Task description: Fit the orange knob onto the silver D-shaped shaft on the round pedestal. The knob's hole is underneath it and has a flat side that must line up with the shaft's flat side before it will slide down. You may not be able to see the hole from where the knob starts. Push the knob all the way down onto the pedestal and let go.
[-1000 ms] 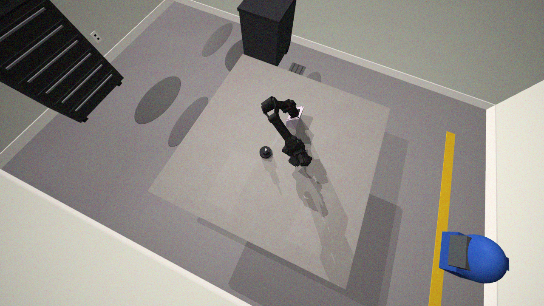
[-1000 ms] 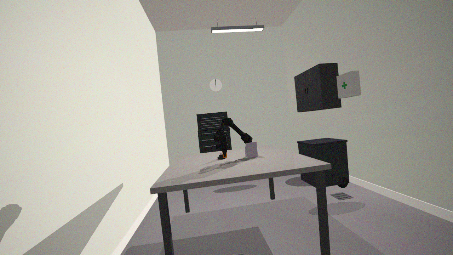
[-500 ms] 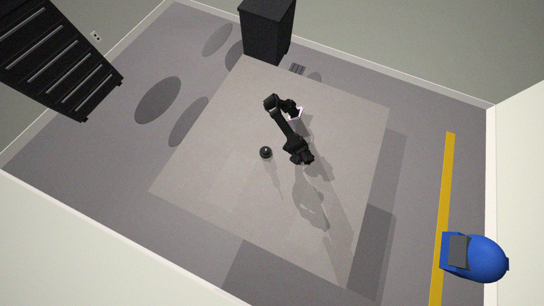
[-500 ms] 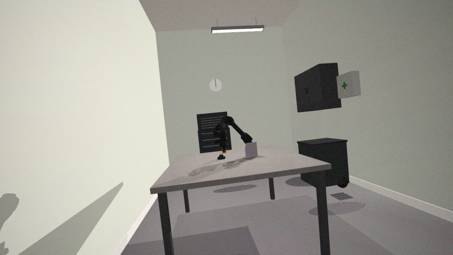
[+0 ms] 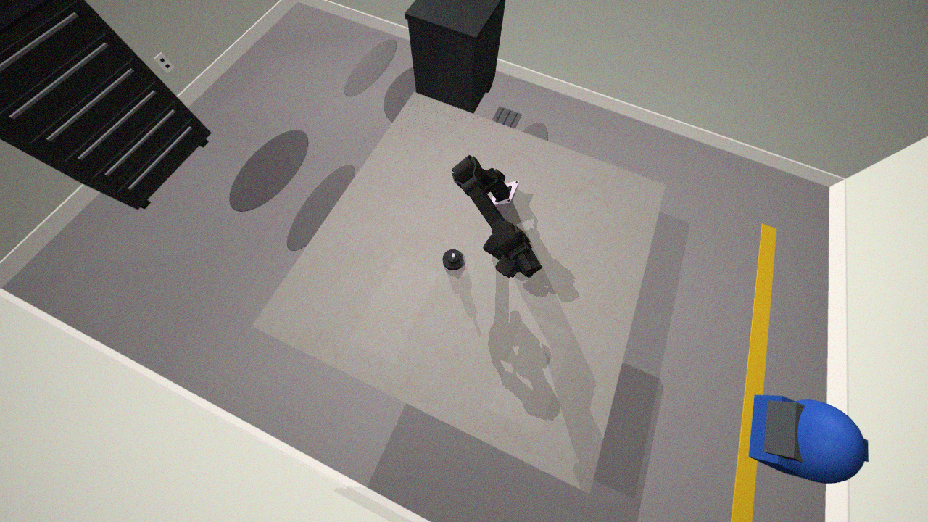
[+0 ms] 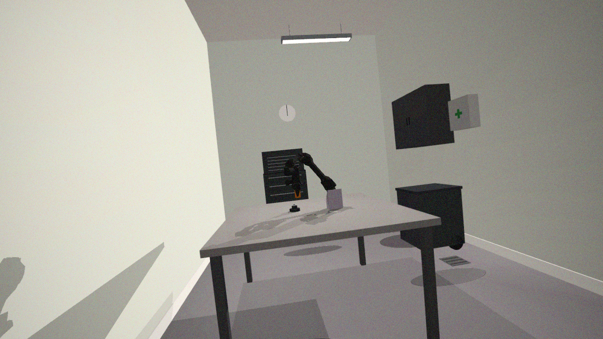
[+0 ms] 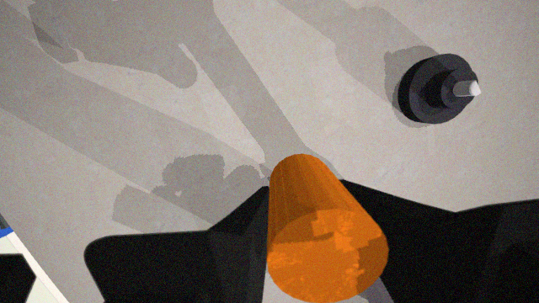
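The orange knob (image 7: pixel 326 257) (image 6: pixel 297 195) is held between the two black fingers of my gripper (image 7: pixel 302 189) (image 6: pixel 297 192), which is shut on it. In the exterior view the knob hangs in the air above the table top. The arm hides it in the top view, and its underside hole is hidden in the wrist view. The dark round pedestal (image 5: pixel 452 262) (image 6: pixel 294 209) (image 7: pixel 421 94) stands on the table, away from the knob, at the upper right of the wrist view. Its silver shaft (image 7: pixel 463 88) stands bare; I cannot make out its flat side.
A pale lilac block (image 6: pixel 335 199) stands at the arm's base. The arm's shadows fall across the table top (image 5: pixel 389 324) (image 6: pixel 392 214). A dark cabinet (image 5: pixel 447 61) (image 6: pixel 430 210) stands on the floor beyond the table edge.
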You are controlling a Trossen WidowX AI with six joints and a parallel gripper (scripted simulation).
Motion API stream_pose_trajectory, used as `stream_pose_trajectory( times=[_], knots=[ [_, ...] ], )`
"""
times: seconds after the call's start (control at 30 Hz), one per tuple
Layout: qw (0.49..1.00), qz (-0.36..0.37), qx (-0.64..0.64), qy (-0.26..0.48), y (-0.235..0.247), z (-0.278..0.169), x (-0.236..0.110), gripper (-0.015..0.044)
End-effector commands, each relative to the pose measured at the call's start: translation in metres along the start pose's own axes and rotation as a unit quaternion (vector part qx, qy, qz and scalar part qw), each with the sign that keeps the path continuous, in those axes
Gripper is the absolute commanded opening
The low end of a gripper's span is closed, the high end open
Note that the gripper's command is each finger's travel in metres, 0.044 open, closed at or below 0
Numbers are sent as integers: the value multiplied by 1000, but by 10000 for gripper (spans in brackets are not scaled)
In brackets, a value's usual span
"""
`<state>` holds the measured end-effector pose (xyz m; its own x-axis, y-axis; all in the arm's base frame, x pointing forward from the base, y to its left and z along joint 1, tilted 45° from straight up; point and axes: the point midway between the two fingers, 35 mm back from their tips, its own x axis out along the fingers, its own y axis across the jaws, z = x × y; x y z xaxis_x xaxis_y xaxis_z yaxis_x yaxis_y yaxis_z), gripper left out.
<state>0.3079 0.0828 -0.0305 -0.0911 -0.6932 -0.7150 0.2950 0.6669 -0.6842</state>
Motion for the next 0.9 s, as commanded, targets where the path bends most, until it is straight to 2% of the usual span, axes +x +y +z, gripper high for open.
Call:
stream_pose_trajectory(
  times=[0.0,0.87],
  knots=[
    [1000,3,4,0,-4,3,-4,0],
    [1000,14,1,0,-79,40,14,0]
  ],
)
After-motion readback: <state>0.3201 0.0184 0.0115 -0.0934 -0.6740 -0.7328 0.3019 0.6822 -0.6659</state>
